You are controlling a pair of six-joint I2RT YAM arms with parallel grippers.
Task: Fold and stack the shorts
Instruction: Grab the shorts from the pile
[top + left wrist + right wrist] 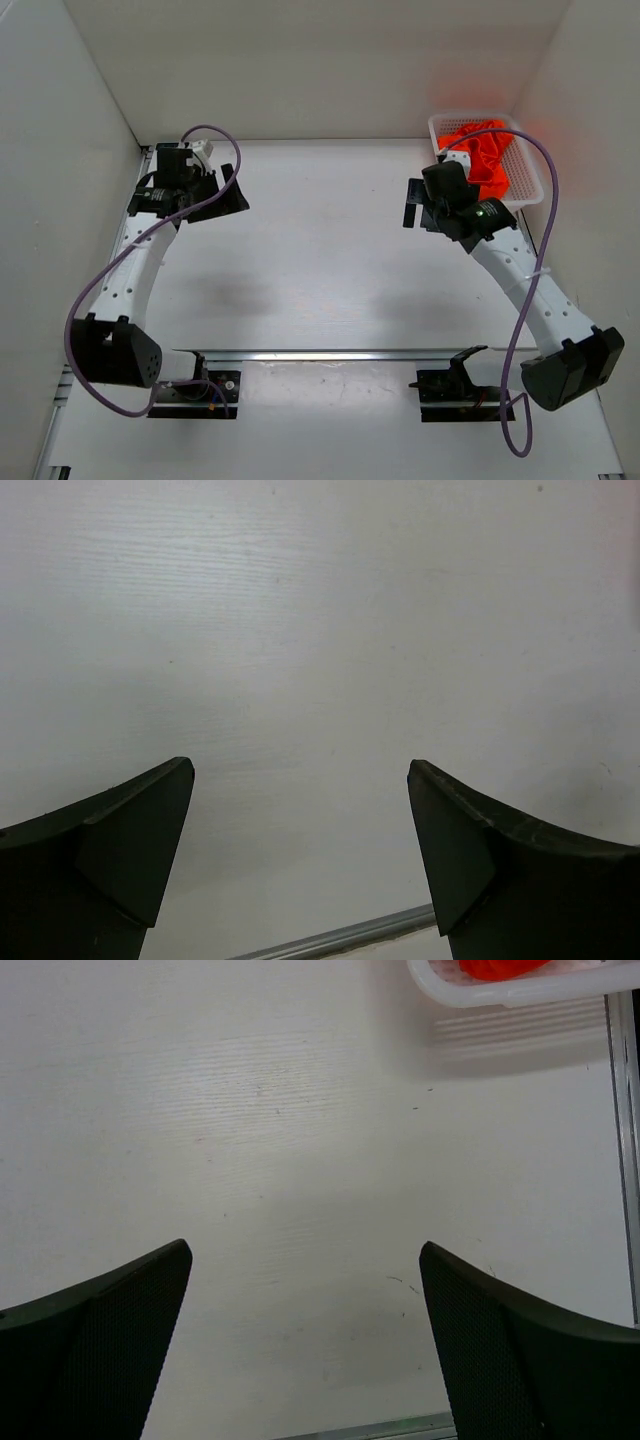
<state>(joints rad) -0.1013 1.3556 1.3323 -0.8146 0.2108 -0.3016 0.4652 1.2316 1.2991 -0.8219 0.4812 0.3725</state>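
Note:
The orange-red shorts (pixel 485 150) lie bunched inside a white mesh basket (pixel 532 186) at the back right of the table. A small part of them shows at the top of the right wrist view (pixel 500 968), inside the basket rim (pixel 480 995). My right gripper (pixel 416 205) is open and empty, over bare table just left of the basket. In its wrist view, the right gripper (pixel 305 1250) has only white table between the jaws. My left gripper (pixel 228 195) is open and empty at the back left, far from the shorts. The left gripper (pixel 300 770) also shows only bare table.
White walls close in the table at the back, left and right. A metal rail (pixel 330 355) runs across the near edge by the arm bases. It also shows in the left wrist view (pixel 340 935). Another rail (pixel 622 1110) runs along the right side.

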